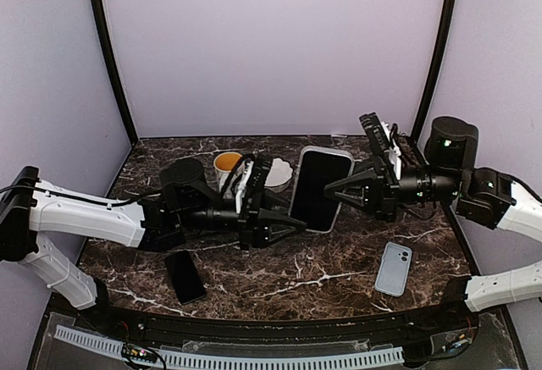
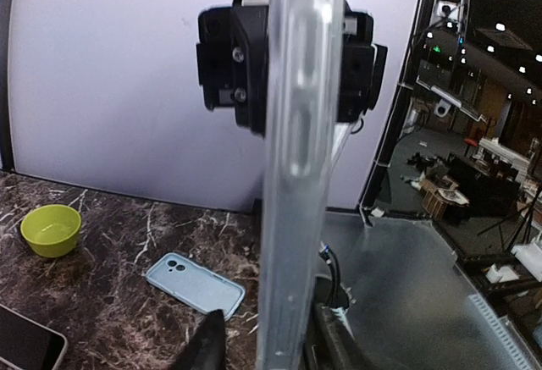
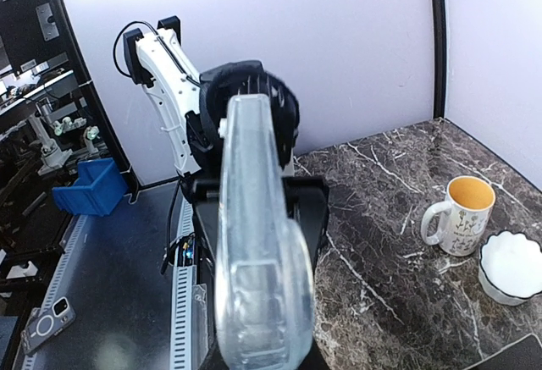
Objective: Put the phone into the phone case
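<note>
The clear phone case (image 2: pixel 296 175) hangs in the air above the bench (image 1: pixel 339 281), tilted, its frame filled by the dark face of a phone (image 1: pixel 320 188). The right claw (image 1: pixel 333 190) is clenched on the case's right edge. The left claw (image 1: pixel 296 226) straddles the lower left edge, one finger (image 2: pixel 212 336) apart from it, so I cannot tell whether it grips. On the bench lie a black handset (image 1: pixel 184 276) and a pale blue case (image 1: pixel 394 268); a mug (image 1: pixel 226 165) and a white bowl (image 1: pixel 279 175) stand behind.
</note>
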`<action>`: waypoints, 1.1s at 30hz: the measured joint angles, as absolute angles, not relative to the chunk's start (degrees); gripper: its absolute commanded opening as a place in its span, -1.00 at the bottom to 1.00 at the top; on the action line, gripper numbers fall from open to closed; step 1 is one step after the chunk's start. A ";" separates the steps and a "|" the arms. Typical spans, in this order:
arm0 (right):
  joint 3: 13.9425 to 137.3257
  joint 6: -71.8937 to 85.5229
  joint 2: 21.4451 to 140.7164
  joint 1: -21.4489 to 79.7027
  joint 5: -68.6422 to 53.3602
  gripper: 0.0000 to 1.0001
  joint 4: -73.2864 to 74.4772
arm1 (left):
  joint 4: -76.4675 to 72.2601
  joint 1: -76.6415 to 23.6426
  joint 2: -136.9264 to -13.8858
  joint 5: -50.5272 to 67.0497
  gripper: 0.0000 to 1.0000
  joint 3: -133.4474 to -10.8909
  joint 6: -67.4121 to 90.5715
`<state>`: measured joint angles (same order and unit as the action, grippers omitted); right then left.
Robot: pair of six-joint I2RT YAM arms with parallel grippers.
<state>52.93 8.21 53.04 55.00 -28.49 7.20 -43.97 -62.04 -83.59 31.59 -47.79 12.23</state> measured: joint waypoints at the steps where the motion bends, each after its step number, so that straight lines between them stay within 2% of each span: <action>1: 53.15 8.10 53.04 55.00 -28.49 -1.00 7.14 | -43.51 -62.04 -84.25 31.99 -0.71 -47.88 12.21; 2: 53.25 7.97 53.06 55.00 -28.49 -1.00 7.18 | -43.16 -62.04 -84.75 32.36 -0.92 -47.90 12.25; 3: 53.25 7.94 53.08 55.00 -28.49 -1.00 7.22 | -43.03 -62.04 -85.01 32.47 -0.97 -47.90 12.56; 8: 53.25 7.84 53.21 54.96 -28.21 -1.00 7.51 | -42.98 -62.04 -85.25 33.08 -0.97 -47.92 11.64; 9: 53.25 7.84 53.21 54.96 -28.03 -1.00 7.57 | -42.98 -62.04 -85.25 33.04 -0.87 -47.92 11.66; 10: 53.25 7.84 53.21 54.96 -27.59 -1.00 7.57 | -42.98 -62.04 -85.25 33.01 -0.52 -47.92 11.64; 11: 53.25 7.88 53.21 54.94 -27.27 -1.00 7.62 | -42.98 -62.04 -85.25 32.93 -0.33 -47.92 11.66; 12: 53.25 7.86 53.19 54.87 -26.83 -1.00 7.77 | -42.96 -62.04 -85.25 32.82 0.01 -47.92 11.60; 14: 53.25 7.88 53.25 54.70 -25.12 -1.00 9.08 | -43.00 -62.04 -85.19 31.90 0.34 -47.88 11.70; 15: 53.25 8.03 53.52 54.30 -24.05 -1.00 10.28 | -42.98 -62.04 -85.03 31.18 0.49 -47.83 11.77; 17: 53.25 8.95 54.87 53.12 -21.98 -1.00 12.43 | -42.61 -62.04 -84.25 29.10 0.67 -47.37 11.62; 19: 53.17 10.35 56.86 51.68 -21.50 -1.00 13.89 | -41.21 -62.00 -83.05 25.76 0.77 -46.72 11.42; 26: 48.53 17.85 68.05 43.51 -22.15 -1.00 17.67 | -35.46 -60.97 -78.39 13.08 0.83 -46.41 10.83; 33: 45.39 24.34 81.17 37.76 -30.65 -1.00 17.52 | -32.80 -60.05 -77.87 9.10 0.83 -46.41 10.92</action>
